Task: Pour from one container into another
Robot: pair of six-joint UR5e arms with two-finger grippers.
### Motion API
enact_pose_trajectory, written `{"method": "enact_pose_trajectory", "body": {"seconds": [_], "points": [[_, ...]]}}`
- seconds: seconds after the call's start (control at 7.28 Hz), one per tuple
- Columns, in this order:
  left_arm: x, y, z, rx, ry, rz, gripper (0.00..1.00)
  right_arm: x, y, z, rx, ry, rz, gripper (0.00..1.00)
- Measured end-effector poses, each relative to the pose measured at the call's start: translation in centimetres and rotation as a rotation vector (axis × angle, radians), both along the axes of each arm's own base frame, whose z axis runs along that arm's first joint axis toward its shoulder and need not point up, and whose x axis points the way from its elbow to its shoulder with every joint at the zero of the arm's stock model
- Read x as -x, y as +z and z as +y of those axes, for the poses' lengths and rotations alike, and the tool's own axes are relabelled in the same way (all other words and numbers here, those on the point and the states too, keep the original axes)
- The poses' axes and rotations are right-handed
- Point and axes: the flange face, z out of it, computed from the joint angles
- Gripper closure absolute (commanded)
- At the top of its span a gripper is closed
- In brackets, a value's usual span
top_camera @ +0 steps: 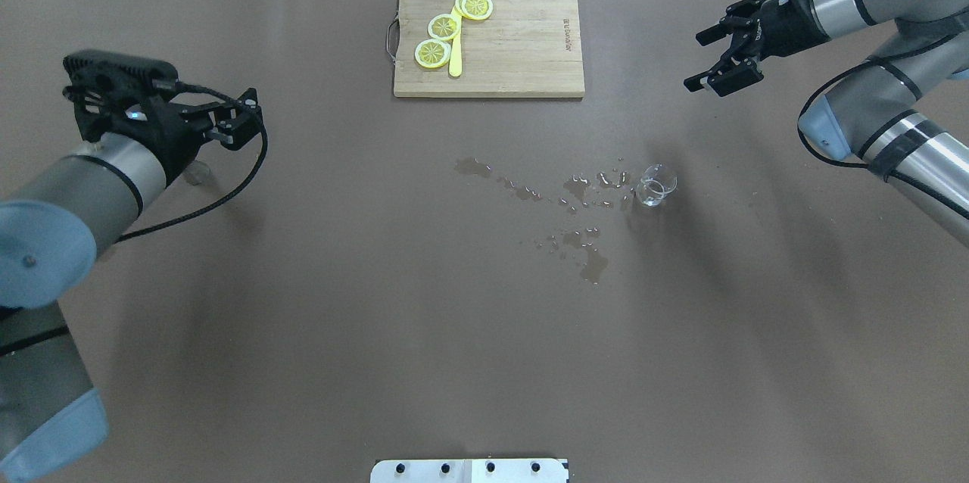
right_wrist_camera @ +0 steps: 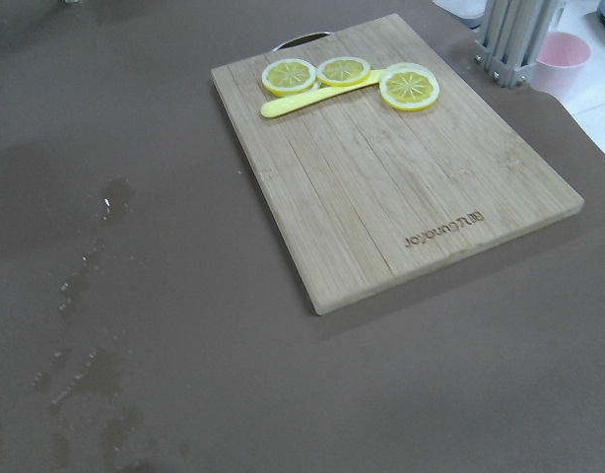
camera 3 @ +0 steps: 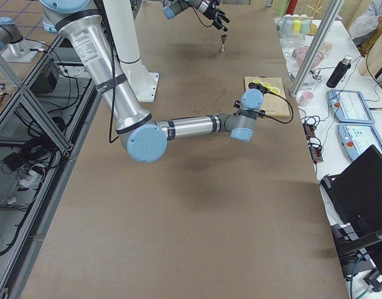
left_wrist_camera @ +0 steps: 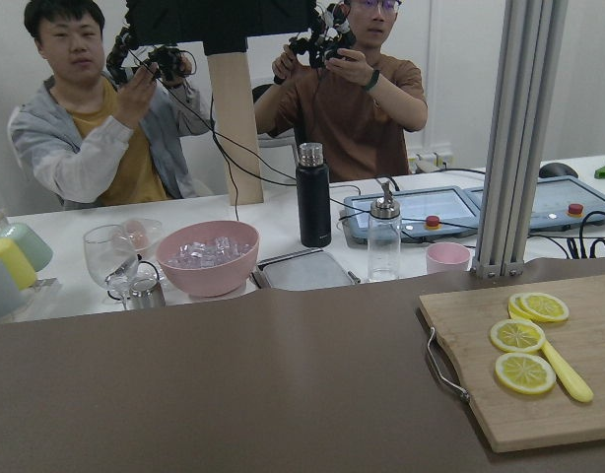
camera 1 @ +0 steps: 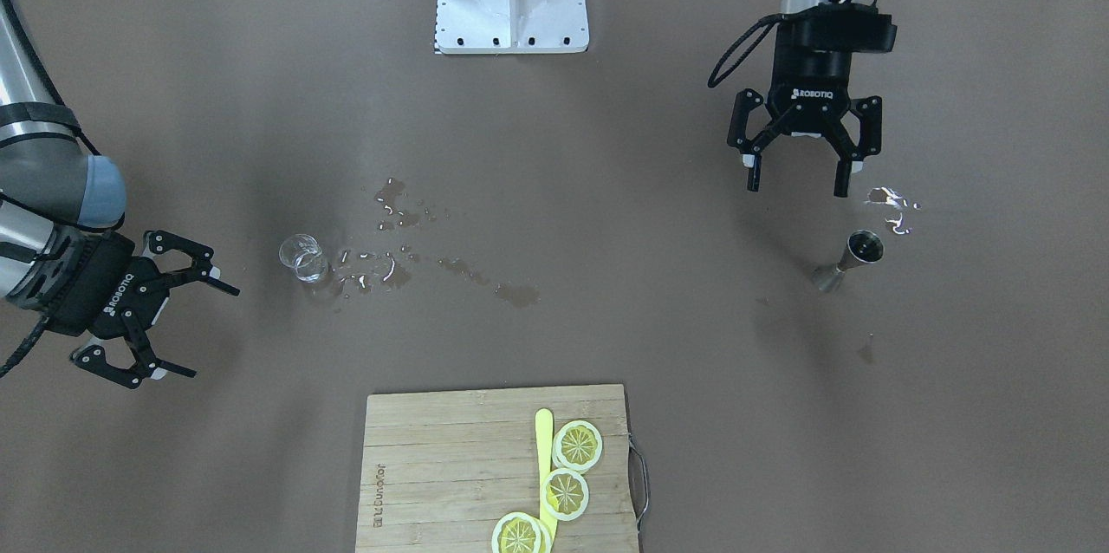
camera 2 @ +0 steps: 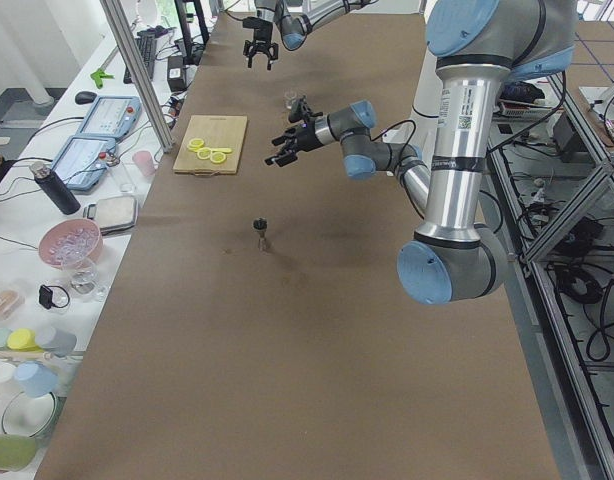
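Currently both your claws gape empty: left gripper [camera 1: 796, 185] near the jigger [camera 1: 853, 256] toward the left end of the table [camera 1: 624, 319], right gripper [camera 1: 212, 332] near the glass [camera 1: 302, 257] among puddles [camera 1: 517, 296].

Aloft: left end effector [camera 1: 796, 185] spread, pointing more sideways than down; right end effector [camera 1: 212, 332] spread, angled sideways.

ROBOTIQ marks the left gripper [camera 1: 796, 185] and right gripper [camera 1: 211, 332]; the cutting board [right_wrist_camera: 381, 187] reads Joyoung.
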Motion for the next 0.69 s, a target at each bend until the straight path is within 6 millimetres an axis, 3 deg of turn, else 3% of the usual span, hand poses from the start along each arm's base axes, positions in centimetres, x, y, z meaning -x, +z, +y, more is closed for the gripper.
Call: {"method": "enact_pose_trajectory", "body": {"seconds": [0.41,0.69], "points": [[5.9,3.4,-9.3,0.232,0.105,-0.026,0.01,-2.5,1.7,-3.7,-0.13,0.005,0.196,0.0],[12.3,6.3,-12.3,0.426,0.186,0.05,0.01,-3.6,3.4,-5.4,-0.01,0.022,0.313,0.0]]}}
